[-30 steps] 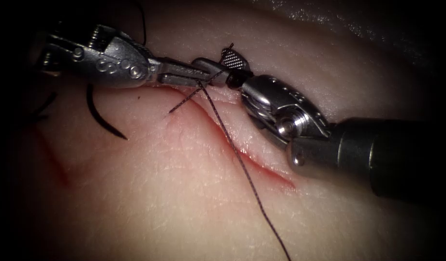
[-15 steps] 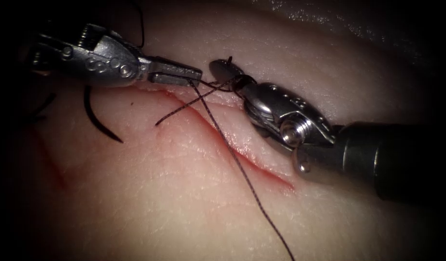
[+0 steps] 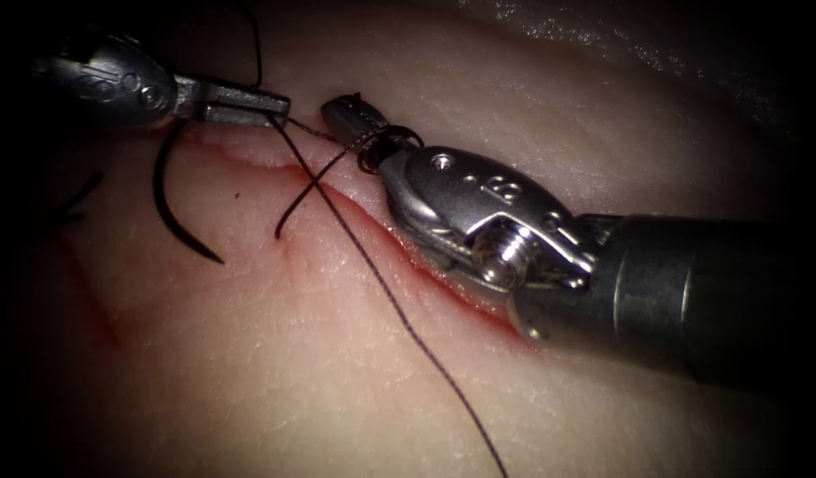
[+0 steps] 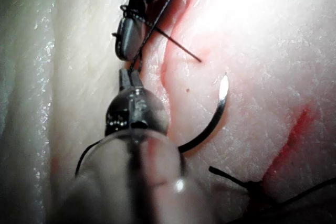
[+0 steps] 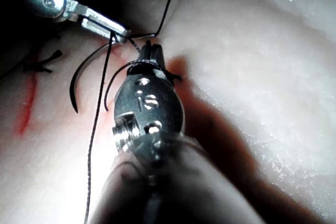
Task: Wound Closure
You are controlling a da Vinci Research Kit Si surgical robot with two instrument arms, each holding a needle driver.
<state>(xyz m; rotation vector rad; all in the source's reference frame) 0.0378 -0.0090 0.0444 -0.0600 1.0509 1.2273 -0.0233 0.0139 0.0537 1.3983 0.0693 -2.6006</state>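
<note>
My left tool (image 3: 262,104) has its jaws clenched on the thread (image 3: 373,270) right at their tips, at about 10 o'clock in the endoscope view. Its shaft lies nearly level and leaves toward 9 o'clock. My right tool (image 3: 348,113) points toward 10 o'clock with its jaws pressed together, and a loop of thread is wound around them just ahead of the wrist. I cannot tell whether a strand is pinched between them. Its thick shaft leaves toward 3 o'clock, lying over the lower end of the cut (image 3: 381,235).

From my left tips the thread runs straight toward 5 o'clock, crossing the cut and the tissue (image 3: 275,372). A short loose end (image 3: 288,212) crosses that strand and points toward 7 o'clock.

The needle (image 3: 173,208) lies free on the tissue, left of the cut, at 9 o'clock from the crossing. Neither tool holds it.

The left wrist view shows the needle's (image 4: 212,116) bright pointed tip resting on the surface, plus an earlier knot (image 4: 257,187) with cut ends beside another red cut (image 4: 291,135). The right wrist view shows the coil around my right jaws (image 5: 149,59) from behind, and a thread arc looping above them.
</note>
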